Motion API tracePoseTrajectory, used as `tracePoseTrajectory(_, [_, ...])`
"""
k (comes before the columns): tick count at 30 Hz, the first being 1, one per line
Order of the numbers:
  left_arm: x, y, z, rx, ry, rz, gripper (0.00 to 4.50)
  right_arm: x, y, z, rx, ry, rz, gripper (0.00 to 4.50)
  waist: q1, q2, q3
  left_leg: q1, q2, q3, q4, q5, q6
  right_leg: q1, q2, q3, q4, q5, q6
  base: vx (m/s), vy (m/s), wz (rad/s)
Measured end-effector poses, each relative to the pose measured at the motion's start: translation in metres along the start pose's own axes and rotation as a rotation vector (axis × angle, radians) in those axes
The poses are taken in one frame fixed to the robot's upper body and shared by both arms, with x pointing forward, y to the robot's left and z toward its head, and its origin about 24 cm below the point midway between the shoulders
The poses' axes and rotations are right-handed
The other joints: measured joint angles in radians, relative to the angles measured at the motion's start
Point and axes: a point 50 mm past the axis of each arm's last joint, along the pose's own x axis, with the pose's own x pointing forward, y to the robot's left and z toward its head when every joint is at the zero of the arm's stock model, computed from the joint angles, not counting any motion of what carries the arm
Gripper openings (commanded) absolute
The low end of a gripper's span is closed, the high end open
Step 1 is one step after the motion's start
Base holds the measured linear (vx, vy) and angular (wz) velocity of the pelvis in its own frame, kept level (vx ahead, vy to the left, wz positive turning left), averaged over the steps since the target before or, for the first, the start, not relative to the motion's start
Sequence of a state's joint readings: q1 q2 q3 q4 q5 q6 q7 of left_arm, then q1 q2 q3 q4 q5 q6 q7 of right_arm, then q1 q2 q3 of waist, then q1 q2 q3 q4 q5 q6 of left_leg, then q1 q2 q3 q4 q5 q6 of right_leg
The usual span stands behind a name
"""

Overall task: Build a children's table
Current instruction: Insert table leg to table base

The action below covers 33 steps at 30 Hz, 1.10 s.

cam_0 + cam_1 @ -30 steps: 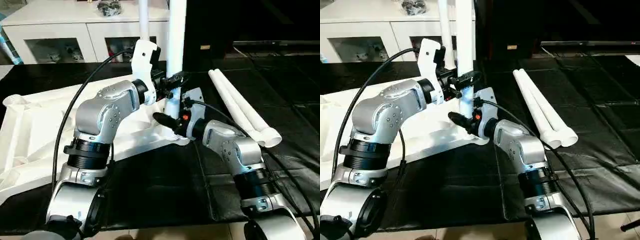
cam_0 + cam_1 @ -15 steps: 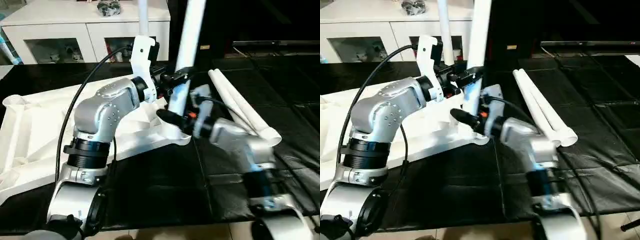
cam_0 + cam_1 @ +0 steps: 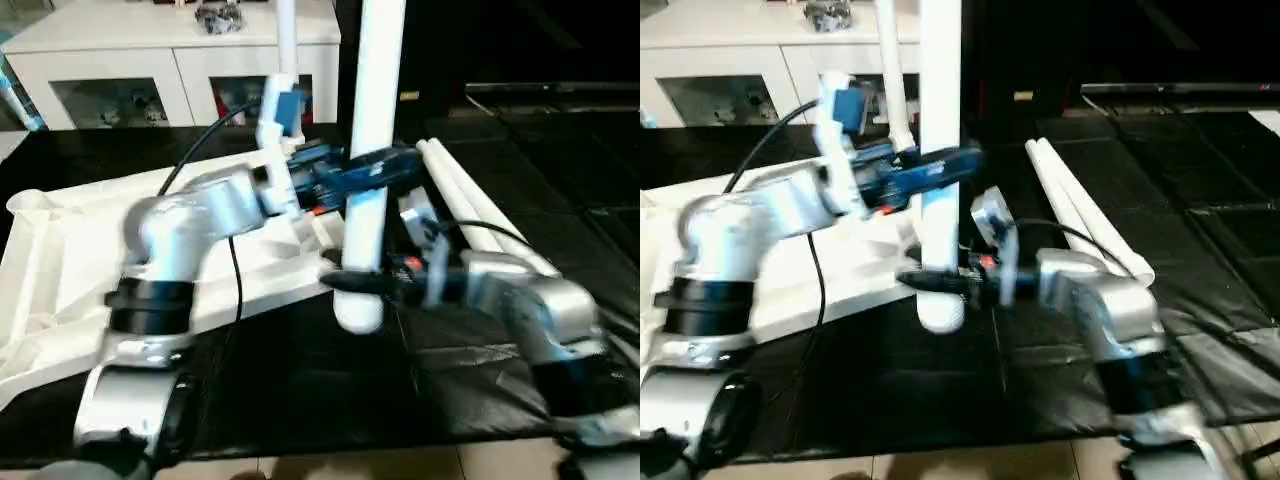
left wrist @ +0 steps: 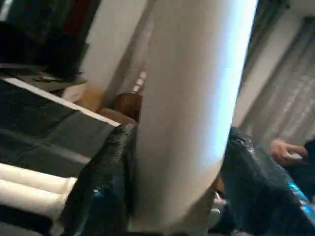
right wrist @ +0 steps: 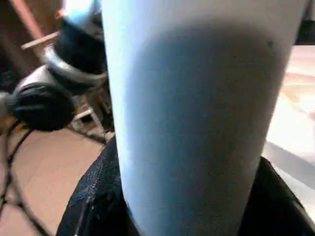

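**Gripping one white table leg with both grippers, upright above the black mat**

Standing nearly vertical in the middle of the scene was a long white tube leg (image 3: pixel 368 190), its rounded lower end hanging just above the black mat (image 3: pixel 300 390) and clear of the table top. The left gripper (image 3: pixel 385 167) reached across from the robot's left and clamped the leg about halfway up its visible length. From the left wrist camera the leg (image 4: pixel 192 108) sat squarely between the two black fingers (image 4: pixel 106 182), one pressed against each side.

The right gripper (image 3: pixel 352 281) came in from the robot's right and held the same leg lower down, close to its bottom end. From the right wrist camera the tube (image 5: pixel 197 113) lay between the dark fingers (image 5: pixel 93 201), which hugged it on both sides (so both grippers were closed on this one leg).

The white table top (image 3: pixel 70 270) lay upside down on the mat to the robot's left, ribbed underside up, with a rounded corner socket (image 3: pixel 30 201) at its far left corner. Another leg (image 3: pixel 286 40) stood upright behind the left forearm. Two spare legs (image 3: pixel 480 215) lay side by side on the mat to the right, touching each other, well apart from the held leg. A white cabinet with glass doors (image 3: pixel 130 70) stood behind the mat.
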<state>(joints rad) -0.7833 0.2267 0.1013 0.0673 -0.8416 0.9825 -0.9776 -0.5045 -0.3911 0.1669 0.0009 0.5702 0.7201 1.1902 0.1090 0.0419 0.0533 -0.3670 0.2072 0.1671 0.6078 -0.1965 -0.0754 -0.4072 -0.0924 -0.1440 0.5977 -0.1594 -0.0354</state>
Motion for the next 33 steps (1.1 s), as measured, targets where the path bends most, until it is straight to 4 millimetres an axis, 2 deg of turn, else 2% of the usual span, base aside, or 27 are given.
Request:
tracePoseTrajectory(7, [0.0,-0.003,0.0,0.013,-0.01,-0.031,1.96,0.001,0.005,0.002,0.005,-0.006,0.045,1.96,0.005,0.0,0.0,0.001,0.0,0.0,0.002,0.0,0.0,0.001,0.0,0.001,0.0,-0.002,0.005,0.0,0.0,0.0])
tracePoseTrajectory(22, [0.004,0.001,-0.001,0.003,-0.039,0.006,1.86,-0.001,0.003,0.002,0.008,-0.005,0.022,1.96,0.004,0.0,0.0,0.0,0.0,0.0,0.002,0.0,-0.001,0.001,0.0,0.001,0.0,-0.002,0.005,0.0,0.0,0.0])
tracePoseTrajectory(23, [0.004,0.001,-0.001,0.003,-0.04,0.008,1.86,-0.001,0.003,0.002,0.009,-0.006,0.02,2.31,0.004,0.0,0.0,0.0,0.0,0.0,0.002,0.0,-0.001,0.001,0.0,0.001,0.0,-0.002,0.005,0.0,0.0,0.0])
tracePoseTrajectory(25, [0.002,0.004,-0.001,0.008,-0.052,0.036,1.86,0.001,-0.001,0.002,0.018,-0.018,-0.002,2.66,0.004,0.0,0.0,0.0,0.0,0.0,0.002,0.0,-0.001,0.001,0.0,0.001,0.0,-0.002,0.005,0.0,0.0,0.0])
tracePoseTrajectory(32, [-0.012,0.016,0.011,0.081,-0.095,0.255,1.85,-0.008,-0.024,0.007,0.014,-0.074,-0.229,3.13,0.001,0.0,0.0,0.0,0.0,-0.001,0.002,-0.001,-0.004,0.001,0.0,0.0,0.0,-0.002,0.006,0.0,0.0,0.0])
tracePoseTrajectory(33, [-0.012,0.018,0.012,0.089,-0.094,0.289,1.85,-0.011,-0.026,0.007,0.021,-0.083,-0.254,3.43,0.004,0.001,0.0,0.001,0.0,-0.001,0.002,-0.001,-0.004,0.001,0.0,0.0,0.0,-0.002,0.006,0.0,0.0,0.0])
